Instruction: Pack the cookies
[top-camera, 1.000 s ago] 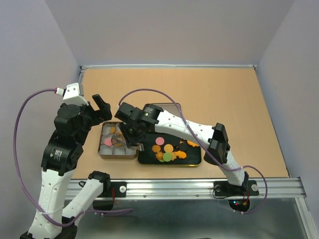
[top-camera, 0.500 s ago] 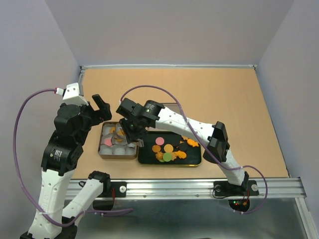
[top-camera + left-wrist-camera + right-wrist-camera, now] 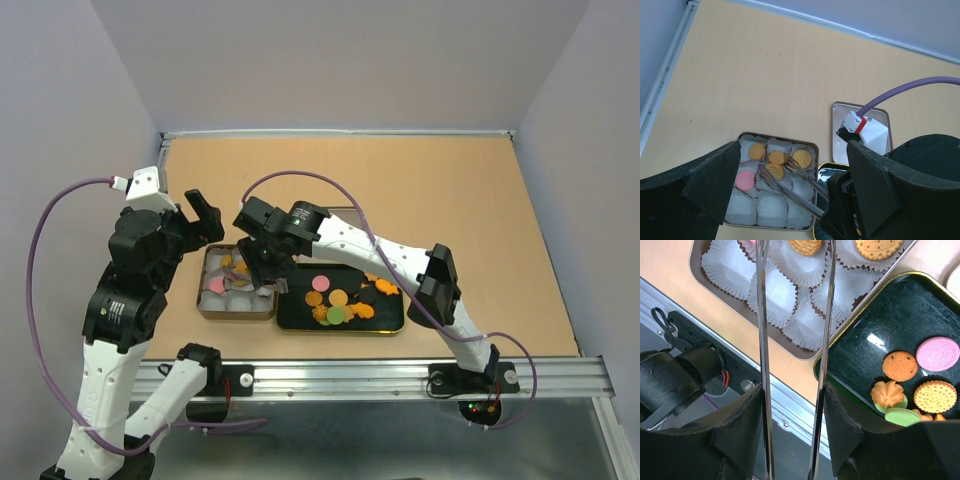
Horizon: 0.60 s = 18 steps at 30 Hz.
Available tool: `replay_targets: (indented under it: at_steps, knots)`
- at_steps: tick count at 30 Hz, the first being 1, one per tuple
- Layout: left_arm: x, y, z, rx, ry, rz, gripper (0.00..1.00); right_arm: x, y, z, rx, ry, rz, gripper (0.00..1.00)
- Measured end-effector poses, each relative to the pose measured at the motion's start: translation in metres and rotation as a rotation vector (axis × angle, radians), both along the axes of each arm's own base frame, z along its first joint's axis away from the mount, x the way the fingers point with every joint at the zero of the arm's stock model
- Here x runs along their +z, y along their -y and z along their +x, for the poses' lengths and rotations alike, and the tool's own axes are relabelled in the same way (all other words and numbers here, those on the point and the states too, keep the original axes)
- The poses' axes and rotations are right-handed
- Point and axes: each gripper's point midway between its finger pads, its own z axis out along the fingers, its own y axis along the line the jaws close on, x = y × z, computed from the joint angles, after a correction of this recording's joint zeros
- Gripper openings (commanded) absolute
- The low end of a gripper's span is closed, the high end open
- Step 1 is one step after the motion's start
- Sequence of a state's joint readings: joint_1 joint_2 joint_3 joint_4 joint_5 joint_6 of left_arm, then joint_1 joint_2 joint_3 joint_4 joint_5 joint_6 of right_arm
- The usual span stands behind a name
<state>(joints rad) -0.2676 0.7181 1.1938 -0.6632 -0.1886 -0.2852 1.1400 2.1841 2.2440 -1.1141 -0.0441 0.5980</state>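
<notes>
The right claw pinches a pair of tongs. The tong arms stand a little apart, and their tips are over the tin of white paper cups. One of the cookies lies between the arms, but I cannot tell if they touch it. The left claw is spread wide and holds nothing. A few cookies sit in the cups. More lie on the black tray beside the tin.

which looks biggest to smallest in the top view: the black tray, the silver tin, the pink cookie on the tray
1. black tray
2. silver tin, partly covered, yet clearly smaller
3. pink cookie
</notes>
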Motion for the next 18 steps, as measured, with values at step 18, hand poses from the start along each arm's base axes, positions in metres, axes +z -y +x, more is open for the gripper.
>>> replay_targets:
  at_steps: [18]
  knots:
    - [0.007, 0.002, 0.006, -0.006, 0.007, 0.001, 0.99, 0.082, 0.08, -0.003, -0.155, 0.162, 0.072, 0.55]
